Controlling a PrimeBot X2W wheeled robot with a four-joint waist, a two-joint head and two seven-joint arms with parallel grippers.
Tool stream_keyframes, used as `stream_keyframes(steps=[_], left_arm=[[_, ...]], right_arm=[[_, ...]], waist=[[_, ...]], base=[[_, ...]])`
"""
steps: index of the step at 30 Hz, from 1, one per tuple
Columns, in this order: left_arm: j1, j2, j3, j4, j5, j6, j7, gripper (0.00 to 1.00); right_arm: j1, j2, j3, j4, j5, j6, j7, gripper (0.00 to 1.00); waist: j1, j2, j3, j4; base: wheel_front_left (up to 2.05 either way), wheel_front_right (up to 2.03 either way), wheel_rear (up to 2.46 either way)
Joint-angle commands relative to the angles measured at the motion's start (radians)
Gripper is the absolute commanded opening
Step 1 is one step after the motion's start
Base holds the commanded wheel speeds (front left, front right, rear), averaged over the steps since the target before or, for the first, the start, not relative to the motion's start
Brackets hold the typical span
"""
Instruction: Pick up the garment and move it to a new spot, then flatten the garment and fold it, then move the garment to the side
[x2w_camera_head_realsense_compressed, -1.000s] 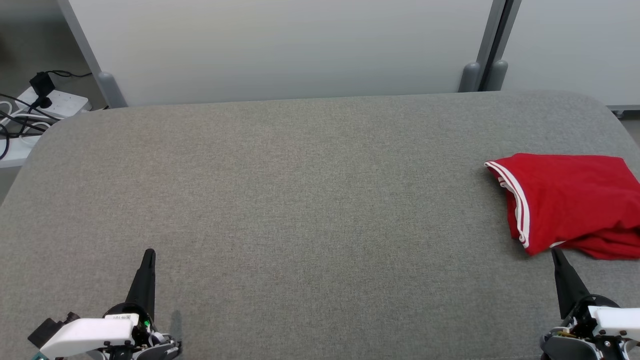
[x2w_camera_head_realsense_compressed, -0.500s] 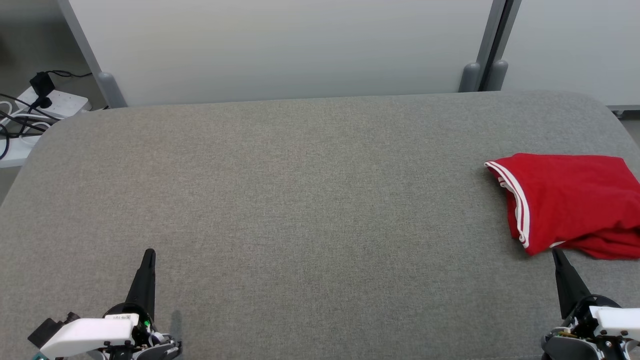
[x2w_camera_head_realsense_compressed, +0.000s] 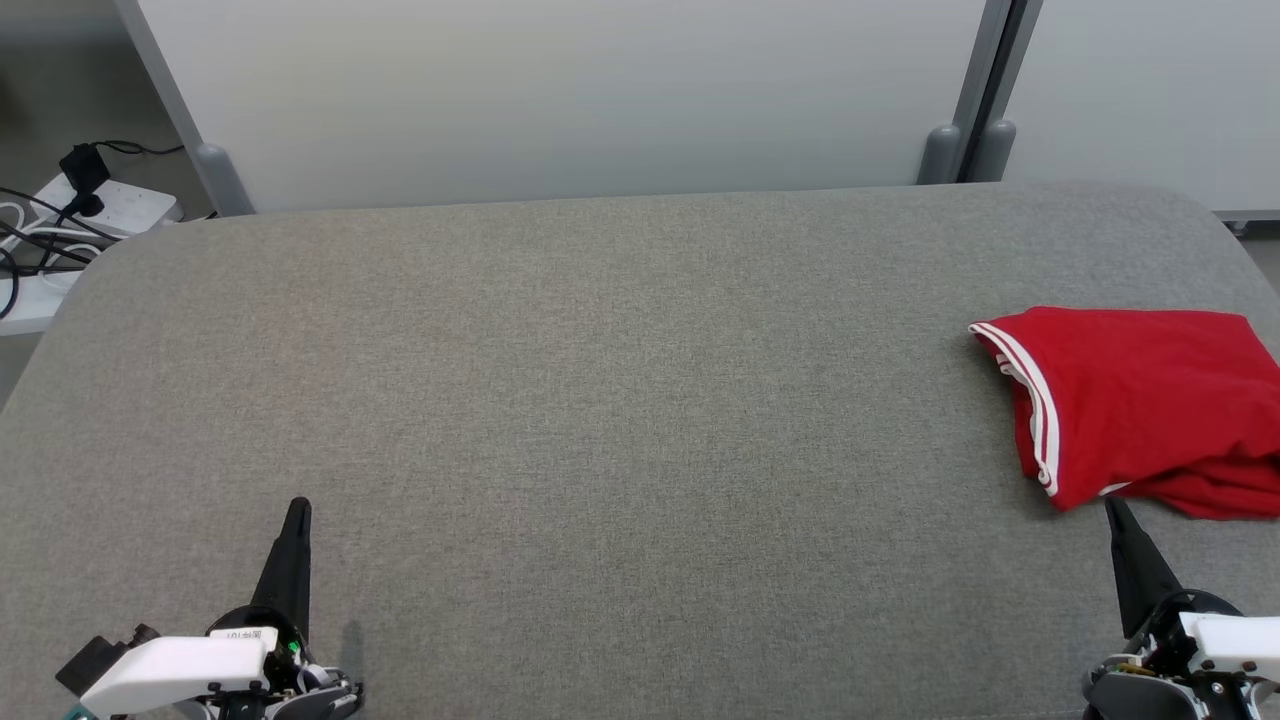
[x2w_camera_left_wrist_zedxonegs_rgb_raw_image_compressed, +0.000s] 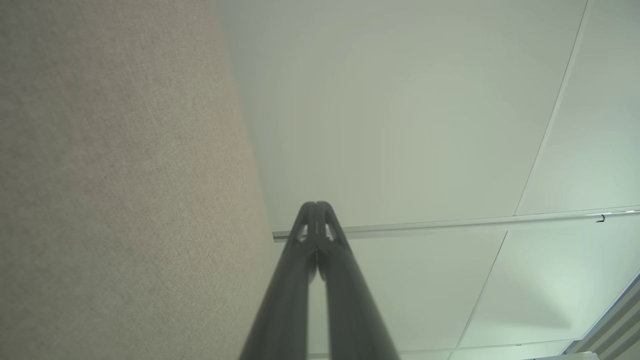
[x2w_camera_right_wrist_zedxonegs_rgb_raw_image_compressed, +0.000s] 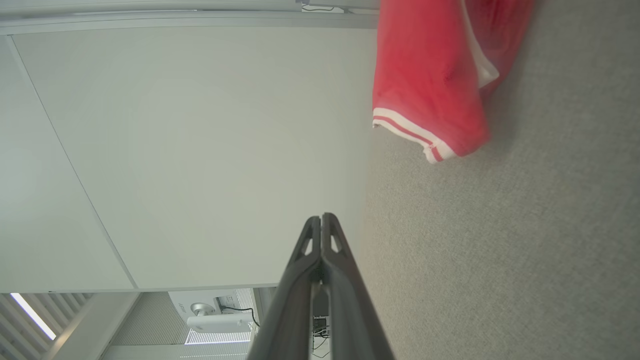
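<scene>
One garment (x2w_camera_head_realsense_compressed: 1140, 400); two hands, left hand (x2w_camera_head_realsense_compressed: 298, 507), right hand (x2w_camera_head_realsense_compressed: 1111, 505); one table (x2w_camera_head_realsense_compressed: 600, 400); one power strip (x2w_camera_head_realsense_compressed: 122, 204).

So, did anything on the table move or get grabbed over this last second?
Nothing visibly changed. The garment lies where it was at the table's right side, untouched. The left tool and the right tool stay shut and empty near the front edge, the right one just short of the garment.
</scene>
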Motion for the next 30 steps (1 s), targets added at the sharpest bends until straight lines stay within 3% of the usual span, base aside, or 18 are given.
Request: stream_keyframes(steps=[1, 30], left_arm=[[-0.057, 0.008, 0.033, -0.022, -0.004, -0.007, 0.006, 0.0], [-0.057, 0.008, 0.033, -0.023, -0.004, -0.007, 0.006, 0.0]], right_arm=[[-0.044, -0.009, 0.02, -0.026, -0.005, 0.002, 0.011, 0.0], [-0.044, -0.005, 0.014, -0.026, -0.01, 0.002, 0.015, 0.0]], waist=[[0.0, -0.0001, 0.0, 0.0], [0.0, -0.0001, 0.0, 0.0]], base=[[0.0, 0.0, 0.0], [0.0, 0.0, 0.0]])
